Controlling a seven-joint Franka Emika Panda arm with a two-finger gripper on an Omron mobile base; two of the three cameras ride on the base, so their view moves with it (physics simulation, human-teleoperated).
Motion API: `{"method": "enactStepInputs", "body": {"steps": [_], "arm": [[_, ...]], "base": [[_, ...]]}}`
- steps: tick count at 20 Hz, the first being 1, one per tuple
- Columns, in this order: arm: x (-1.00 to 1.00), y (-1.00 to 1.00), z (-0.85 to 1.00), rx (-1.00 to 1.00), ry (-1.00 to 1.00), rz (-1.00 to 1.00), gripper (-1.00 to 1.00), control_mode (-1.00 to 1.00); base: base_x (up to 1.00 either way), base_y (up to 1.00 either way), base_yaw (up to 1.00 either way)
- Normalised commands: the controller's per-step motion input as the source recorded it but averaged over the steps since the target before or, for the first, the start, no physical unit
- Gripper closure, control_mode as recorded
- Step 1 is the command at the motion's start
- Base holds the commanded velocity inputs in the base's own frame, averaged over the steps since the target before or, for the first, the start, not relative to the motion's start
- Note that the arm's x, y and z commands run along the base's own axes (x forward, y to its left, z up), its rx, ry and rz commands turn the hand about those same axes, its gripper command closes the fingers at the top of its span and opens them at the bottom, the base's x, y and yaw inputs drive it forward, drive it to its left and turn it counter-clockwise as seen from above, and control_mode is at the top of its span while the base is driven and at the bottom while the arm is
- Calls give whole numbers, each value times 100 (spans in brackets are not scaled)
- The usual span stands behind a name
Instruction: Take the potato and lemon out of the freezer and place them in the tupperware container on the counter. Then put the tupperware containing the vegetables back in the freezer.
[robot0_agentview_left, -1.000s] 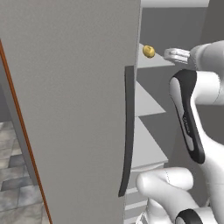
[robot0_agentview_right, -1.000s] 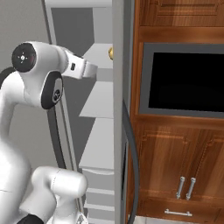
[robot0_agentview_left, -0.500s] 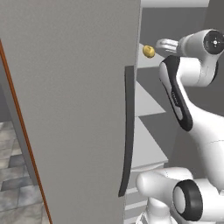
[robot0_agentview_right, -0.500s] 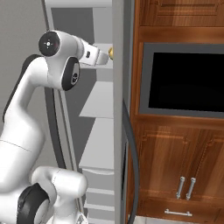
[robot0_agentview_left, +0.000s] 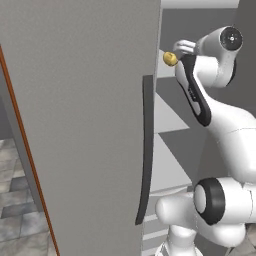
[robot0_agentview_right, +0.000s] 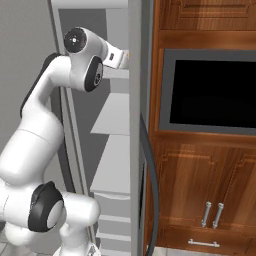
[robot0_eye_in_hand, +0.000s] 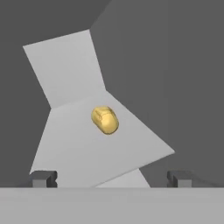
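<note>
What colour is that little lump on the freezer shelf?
The potato is a bright golden yellow, clearest in the hand view.

In the left base view the freezer (robot0_agentview_left: 85, 125) door covers most of the interior; past its edge I see only slivers of the pale shelves (robot0_agentview_left: 167, 117) and nearly all of the potato (robot0_agentview_left: 170, 59). My fingers there are small but visible. In the right base view the door edge hides my gripper tip and the shelf contents. In the hand view the two dark fingertips (robot0_eye_in_hand: 43, 178) rise into frame, set wide apart; all but the pale edge of the gripper (robot0_eye_in_hand: 111, 178) body is cut off.
</note>
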Motion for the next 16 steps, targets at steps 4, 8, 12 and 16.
{"method": "enactStepInputs", "body": {"steps": [4,8,12,16], "arm": [[46,-7,-2,4,9,0,-100,-100],[35,0,-12,0,0,1,-100,-100],[34,0,-22,0,0,1,-100,-100],[42,-2,-27,0,0,2,-100,-100]], "base": [[0,0,0],[0,0,0],[0,0,0],[0,0,0]]}}
